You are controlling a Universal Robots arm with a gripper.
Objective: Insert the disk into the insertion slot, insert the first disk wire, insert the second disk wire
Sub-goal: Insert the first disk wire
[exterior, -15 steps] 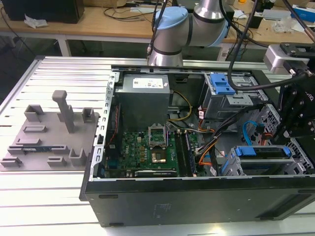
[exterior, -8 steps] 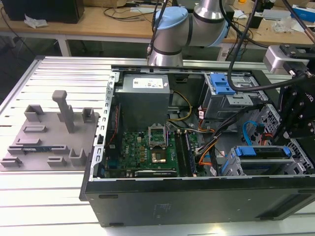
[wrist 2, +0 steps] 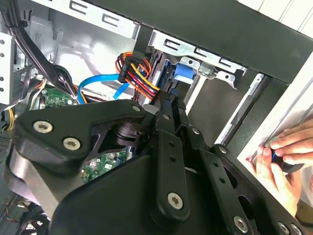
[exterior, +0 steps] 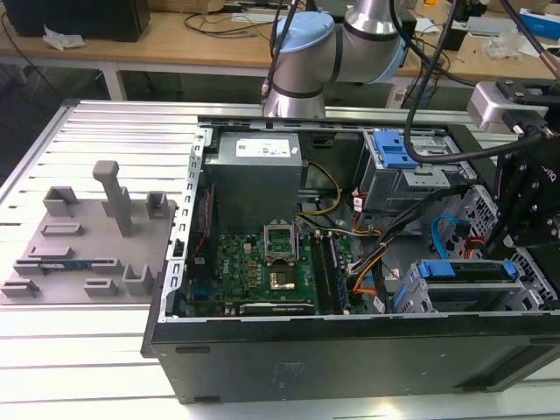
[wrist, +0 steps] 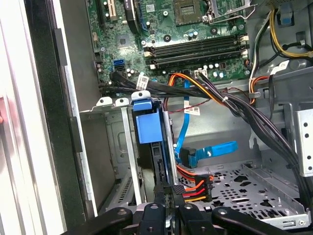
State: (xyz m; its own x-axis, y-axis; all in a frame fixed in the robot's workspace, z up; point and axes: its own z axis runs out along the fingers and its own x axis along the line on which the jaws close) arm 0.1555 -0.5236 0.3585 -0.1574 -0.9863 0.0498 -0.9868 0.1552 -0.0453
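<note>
The fingers are pinched narrowly on the black plug of the red-orange-yellow disk wire; just ahead of them the blue-framed disk sits inside the insertion slot; beside them hangs a blue cable.

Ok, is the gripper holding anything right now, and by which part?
The gripper appears to pinch the red, orange and yellow wire by its black plug.
</note>
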